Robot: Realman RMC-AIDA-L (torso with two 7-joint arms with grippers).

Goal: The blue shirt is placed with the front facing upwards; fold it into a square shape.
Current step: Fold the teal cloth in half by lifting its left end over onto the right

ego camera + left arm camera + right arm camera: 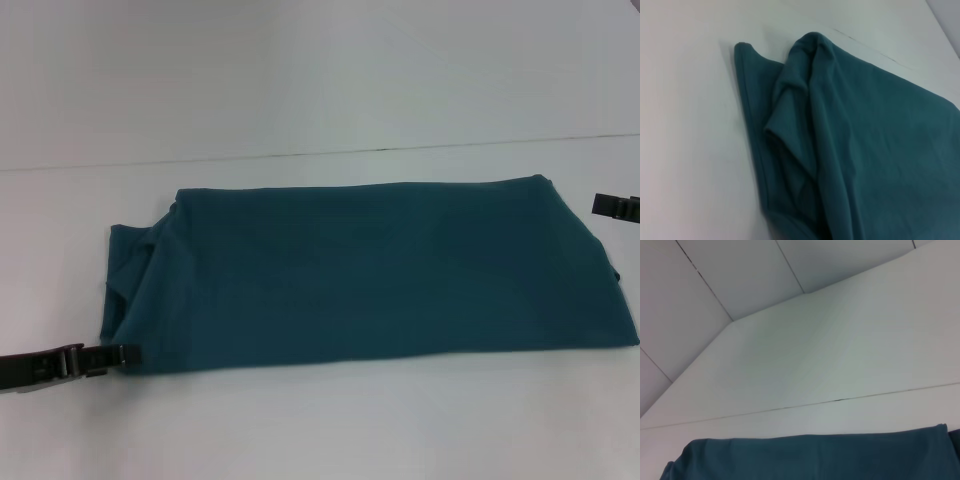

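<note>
Left gripper (118,354) at the near left corner of the blue shirt (370,275), grip state unclear, shirt folded into a long band across the white worktop (320,430), plain side up, right gripper (612,206) at its far right edge, fingers' state unclear

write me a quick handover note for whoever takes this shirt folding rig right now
Left gripper: at the near left corner of the blue shirt, right at the cloth edge; grip state unclear.
Right gripper: at the frame's right edge, just beyond the shirt's far right corner; only its tip shows.
Shirt: on the white table, already folded into a long band running left to right, plain side up, left end bunched in loose folds.
Left to do: fold the band across its length into a square and flatten the bunched end.
</note>
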